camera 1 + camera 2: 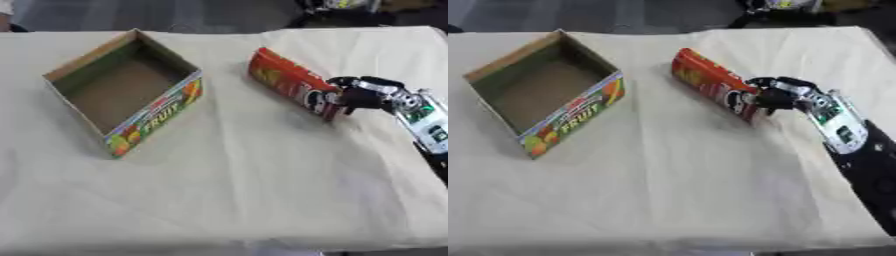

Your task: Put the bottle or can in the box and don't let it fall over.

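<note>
A red snack can (pixel 294 83) lies on its side on the bench (pixel 245 190), right of centre, its long axis running diagonally from upper left to lower right. The bench is covered by a cream cloth (pixel 667 165), lightly creased, with fold lines crossing the middle. The right hand (pixel 773 95) comes in from the right edge on a black and silver arm and meets the can at its nearer, lower-right end; its fingers are open at that end, not gripping the can. The can is not upright and rests on the cloth along its length. To the left, well apart from the can, sits an open cardboard box (pixel 122 90), turned corner-on to the camera, its inside brown and bare, its near outer wall printed with fruit pictures and the word FRUIT. A stretch of bare cloth lies between can and box; nothing stands on that stretch. The box's right-hand wall and near corner face the can. Beyond the far edge of the bench the floor is dark, with some indistinct dark objects at upper right. The left hand shows in neither view.
</note>
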You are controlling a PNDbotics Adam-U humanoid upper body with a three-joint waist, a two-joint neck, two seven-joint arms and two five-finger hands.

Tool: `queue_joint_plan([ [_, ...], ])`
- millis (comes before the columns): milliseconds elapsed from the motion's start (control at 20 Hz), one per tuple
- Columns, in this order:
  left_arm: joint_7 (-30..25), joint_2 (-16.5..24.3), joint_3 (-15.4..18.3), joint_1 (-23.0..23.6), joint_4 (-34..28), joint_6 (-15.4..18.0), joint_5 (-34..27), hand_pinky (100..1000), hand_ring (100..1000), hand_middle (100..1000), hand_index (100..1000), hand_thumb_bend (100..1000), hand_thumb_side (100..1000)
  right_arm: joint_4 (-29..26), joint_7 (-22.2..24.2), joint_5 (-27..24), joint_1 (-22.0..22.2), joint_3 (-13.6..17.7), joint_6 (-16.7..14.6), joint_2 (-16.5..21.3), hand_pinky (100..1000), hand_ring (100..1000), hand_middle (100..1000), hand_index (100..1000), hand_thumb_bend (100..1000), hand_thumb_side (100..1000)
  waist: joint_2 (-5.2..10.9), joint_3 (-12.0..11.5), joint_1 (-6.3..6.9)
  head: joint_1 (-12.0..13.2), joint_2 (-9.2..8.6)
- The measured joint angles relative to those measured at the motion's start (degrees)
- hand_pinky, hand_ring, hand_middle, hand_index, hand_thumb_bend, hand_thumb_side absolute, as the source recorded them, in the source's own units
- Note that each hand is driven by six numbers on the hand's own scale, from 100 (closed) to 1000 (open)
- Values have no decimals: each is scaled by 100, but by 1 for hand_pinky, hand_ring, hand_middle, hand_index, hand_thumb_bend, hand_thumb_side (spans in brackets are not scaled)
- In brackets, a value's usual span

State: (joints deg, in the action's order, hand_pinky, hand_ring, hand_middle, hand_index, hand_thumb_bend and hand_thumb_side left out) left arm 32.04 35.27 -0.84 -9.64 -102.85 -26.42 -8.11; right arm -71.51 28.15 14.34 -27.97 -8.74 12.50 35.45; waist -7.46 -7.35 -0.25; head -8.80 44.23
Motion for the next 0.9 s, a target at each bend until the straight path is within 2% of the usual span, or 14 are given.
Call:
queue_joint_plan([
  [350, -10, 0, 2, 0, -2, 7, 0, 460, 876, 954, 719, 320, 667, 12, -4, -161, -23, -40, 101, -24, 595, 1000, 987, 986, 100, 704, 0, 0, 0, -14, 0],
  [600, -11, 0, 7, 0, -8, 8, 0, 461, 875, 953, 718, 320, 667, 15, -67, -181, -28, -48, 133, -42, 627, 1000, 990, 984, 100, 676, 0, 0, 0, -16, 0],
  [900, -13, 0, 35, 0, -26, 11, 0, 461, 875, 951, 717, 320, 667, -34, -192, 61, -28, -84, 26, -56, 637, 1000, 992, 974, 100, 633, 0, -1, 0, -17, 0],
])
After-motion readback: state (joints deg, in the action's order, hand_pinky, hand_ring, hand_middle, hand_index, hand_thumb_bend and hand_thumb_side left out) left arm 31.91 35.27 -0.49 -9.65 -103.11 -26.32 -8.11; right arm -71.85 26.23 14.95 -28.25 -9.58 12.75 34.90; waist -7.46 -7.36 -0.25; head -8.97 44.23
